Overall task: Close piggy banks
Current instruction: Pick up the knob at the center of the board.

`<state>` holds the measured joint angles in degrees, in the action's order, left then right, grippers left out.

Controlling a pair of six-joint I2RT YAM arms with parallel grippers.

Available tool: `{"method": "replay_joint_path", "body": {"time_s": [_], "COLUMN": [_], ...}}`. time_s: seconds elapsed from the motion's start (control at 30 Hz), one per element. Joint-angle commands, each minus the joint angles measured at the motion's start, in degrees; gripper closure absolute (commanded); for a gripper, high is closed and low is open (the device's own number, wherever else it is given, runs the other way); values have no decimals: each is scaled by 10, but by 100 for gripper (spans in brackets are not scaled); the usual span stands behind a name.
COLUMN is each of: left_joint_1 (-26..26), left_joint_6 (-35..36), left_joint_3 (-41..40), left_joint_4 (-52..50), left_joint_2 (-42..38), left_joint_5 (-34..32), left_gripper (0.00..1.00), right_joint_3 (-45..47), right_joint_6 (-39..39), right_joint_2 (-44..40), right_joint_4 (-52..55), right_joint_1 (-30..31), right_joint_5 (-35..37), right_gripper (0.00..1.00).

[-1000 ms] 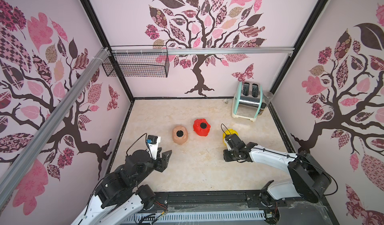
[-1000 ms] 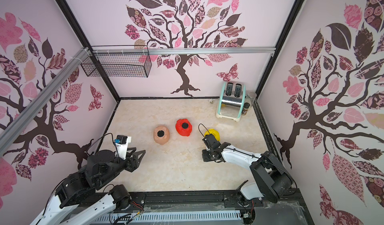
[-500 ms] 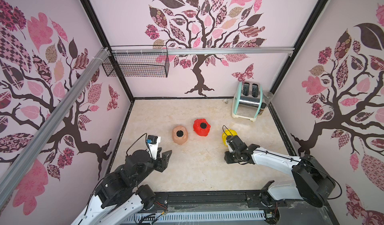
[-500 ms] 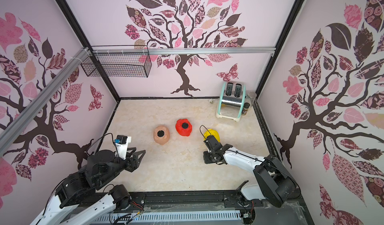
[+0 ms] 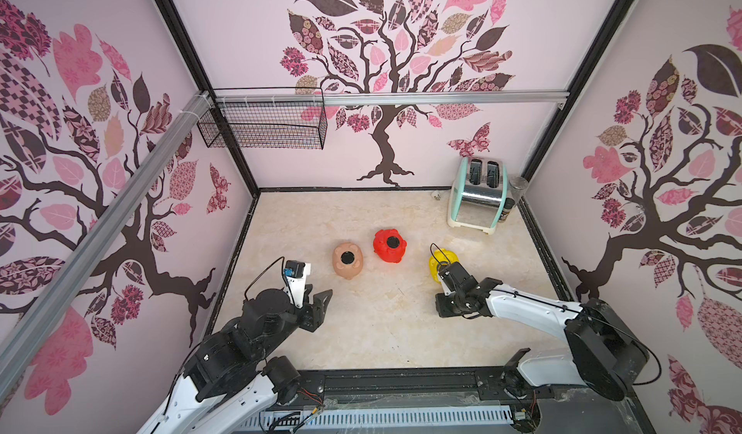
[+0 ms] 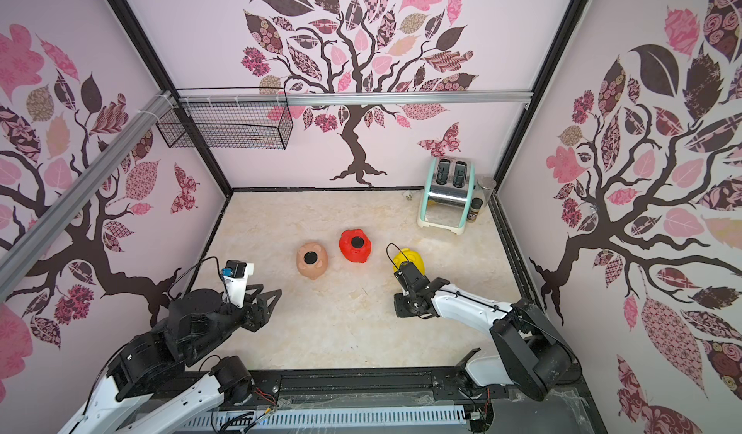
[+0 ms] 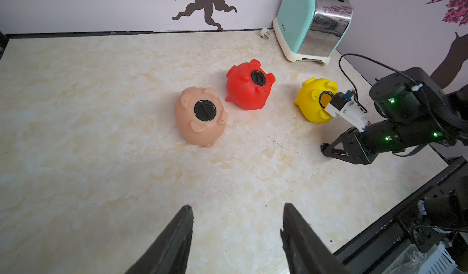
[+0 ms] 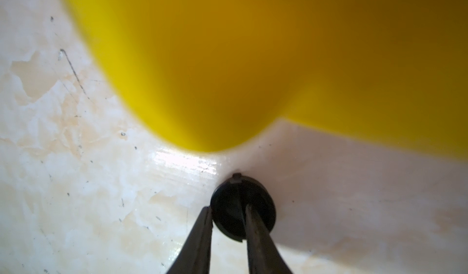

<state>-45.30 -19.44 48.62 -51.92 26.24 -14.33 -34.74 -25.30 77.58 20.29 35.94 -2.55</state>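
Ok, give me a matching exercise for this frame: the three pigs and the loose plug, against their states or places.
Things:
1. peach pig
2. red pig
3. yellow pig
4. loose plug

States or places:
A. belly hole open
B. between the right fingers
C. plugged, middle of the row
D. plugged, end of the row

Pairs: 1-D, 2-C, 3-A, 4-B
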Motion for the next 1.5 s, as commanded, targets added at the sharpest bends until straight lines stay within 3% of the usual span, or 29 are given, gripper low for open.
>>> {"method": "replay_joint_path", "body": {"time_s": [0.0,0.6,1.17,1.47], "left_joint_1": [-1,-1,-1,-1], "left_joint_6": [1,1,1,1], "left_joint_3": [-6,-6,-6,-6], "left_joint_4": [14,14,14,13], "left_joint_2": [-4,-5,-3,-1], "left_joint_5": [-2,-4,-4,-4], "left_gripper": [41,41,41,40], "right_joint_3": [-1,-4,2,-3], "right_joint_6": [-5,-10,-6,-4], "right_joint_2": [4,-10,27,22], "right_joint_4": [12,34,19,26], "right_joint_1": [3,3,3,3], "right_joint_5": [8,12,29,38], "right_gripper": [76,87,85,95]}}
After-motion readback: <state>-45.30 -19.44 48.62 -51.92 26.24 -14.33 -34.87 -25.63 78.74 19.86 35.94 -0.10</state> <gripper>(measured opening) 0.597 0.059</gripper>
